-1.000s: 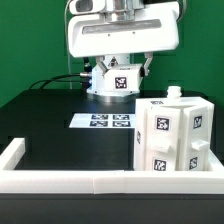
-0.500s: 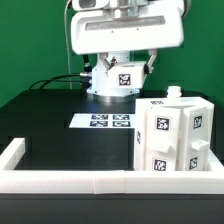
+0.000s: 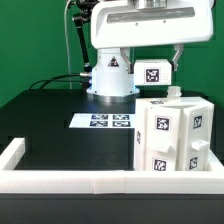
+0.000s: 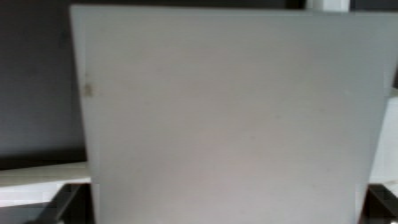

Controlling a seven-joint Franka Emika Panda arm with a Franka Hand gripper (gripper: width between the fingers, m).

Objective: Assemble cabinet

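The white cabinet body (image 3: 175,135), a boxy piece with several black-and-white tags, stands at the exterior view's right front, with small white pieces on top. My gripper (image 3: 152,66) hangs just above its back left corner, shut on a white cabinet panel (image 3: 152,73) that shows one tag. In the wrist view that panel (image 4: 231,110) fills most of the picture as a plain white sheet. My dark fingers (image 4: 54,208) show only at its lower corners.
The marker board (image 3: 110,121) lies flat on the black table in the middle. A low white rim (image 3: 90,181) edges the table's front and left side. The arm's white base (image 3: 110,80) stands at the back, with black cables (image 3: 55,80) to its left.
My hand has swung toward the exterior view's right and slightly up, carrying the tagged panel from in front of the arm's base to above the cabinet body's back left corner.
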